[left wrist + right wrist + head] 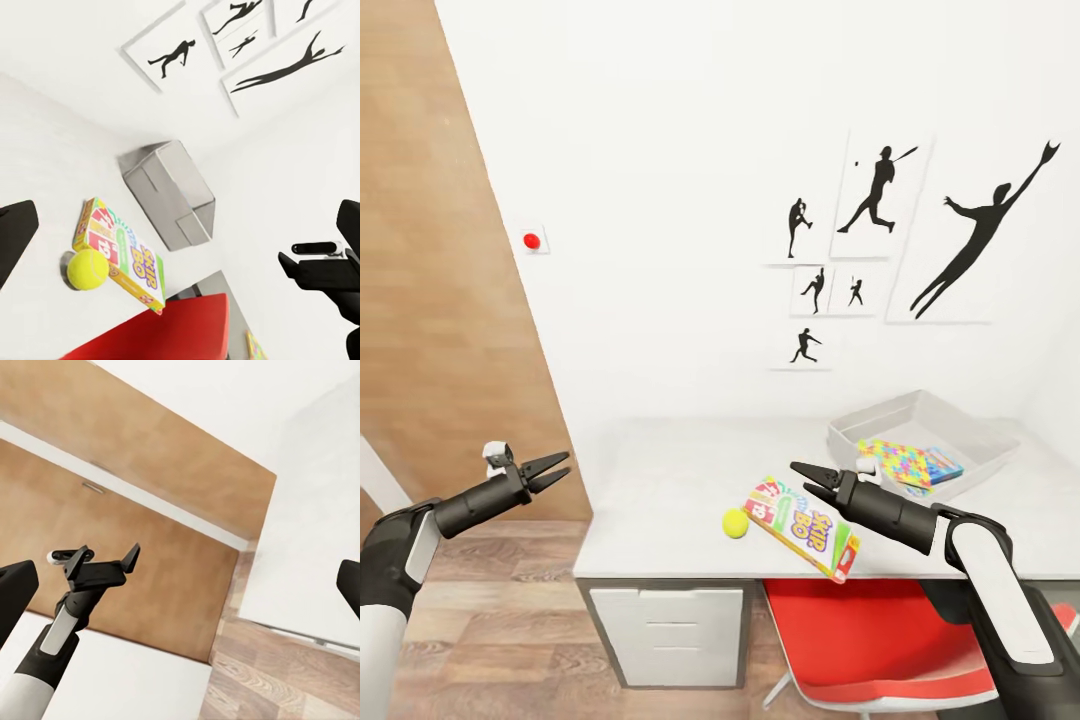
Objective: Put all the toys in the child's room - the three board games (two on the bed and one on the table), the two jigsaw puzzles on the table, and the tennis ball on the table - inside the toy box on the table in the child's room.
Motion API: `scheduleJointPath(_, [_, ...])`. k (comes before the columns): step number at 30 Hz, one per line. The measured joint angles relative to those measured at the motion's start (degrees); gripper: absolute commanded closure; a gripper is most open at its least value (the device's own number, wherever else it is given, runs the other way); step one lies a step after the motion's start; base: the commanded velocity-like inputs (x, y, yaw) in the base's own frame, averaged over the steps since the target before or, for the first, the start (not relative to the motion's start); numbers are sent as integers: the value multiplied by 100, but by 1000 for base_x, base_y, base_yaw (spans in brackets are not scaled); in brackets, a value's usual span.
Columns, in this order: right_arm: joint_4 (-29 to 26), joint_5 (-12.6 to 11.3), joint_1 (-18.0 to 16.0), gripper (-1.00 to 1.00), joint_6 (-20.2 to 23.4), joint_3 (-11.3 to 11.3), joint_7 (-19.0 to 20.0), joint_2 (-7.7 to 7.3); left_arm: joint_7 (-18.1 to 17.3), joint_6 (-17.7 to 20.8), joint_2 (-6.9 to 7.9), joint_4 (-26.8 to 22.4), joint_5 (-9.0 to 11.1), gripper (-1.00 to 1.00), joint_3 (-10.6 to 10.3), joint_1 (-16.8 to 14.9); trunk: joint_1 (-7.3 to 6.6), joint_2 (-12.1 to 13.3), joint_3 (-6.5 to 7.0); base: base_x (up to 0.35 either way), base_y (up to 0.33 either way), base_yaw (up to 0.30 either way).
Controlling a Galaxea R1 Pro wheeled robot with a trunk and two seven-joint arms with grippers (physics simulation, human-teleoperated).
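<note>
Head camera first: the pale surface [660, 480] runs across the lower half, its right end cut by the frame edge. The toy box [880, 420] sits at about 2 o'clock from the surface's middle; inside lies a jigsaw puzzle [900, 462] with a blue carton [945, 466] partly tucked beneath it, its lettering too small to read. The Skip-Bo carton [800, 525] lies near the front edge, one corner overhanging, and the tennis ball [735, 522] rests just beside it at its 9 o'clock. The right pincer [807, 475] hangs above the carton with jaws parted and empty; its arm hides part of the box's front wall. The left pincer [552, 470] floats off the surface's left end, also spread and empty. A red chair [860, 640] is pushed under the surface.

Left wrist camera: ball [88, 268] touching the carton [120, 255], box [172, 195] beyond, the right pincer [289, 264] at one side; the camera's own fingers are cut off.

Right wrist camera: the left pincer [105, 556] shows jaws apart before a wooden wall panel [135, 472].
</note>
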Motion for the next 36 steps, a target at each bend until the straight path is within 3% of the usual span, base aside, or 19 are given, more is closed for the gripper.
scheduleJointPath(20, [0,7,-3,-100,-8,22,-22,0,0,-11,3,1,1,-100,1,0,0,0,0,0,113,1])
scheduleJointPath(24, [0,8,-3,-100,-7,27,-199,0,0,-12,3,0,-1,-100,3,0,0,0,0,0,121,0])
scheduleJointPath(31, [-12,48,-4,-100,-3,88,-1168,34,1,-19,4,1,0,-100,2,0,0,0,0,0,67,0])
scheduleJointPath(34, [-12,109,-7,-100,3,204,-1734,131,1,-20,6,1,1,-100,2,0,0,0,0,0,13,0])
scheduleJointPath(36, [-12,118,-1,-100,12,324,-2431,285,1,-21,9,1,1,-100,2,0,0,0,0,0,5,0])
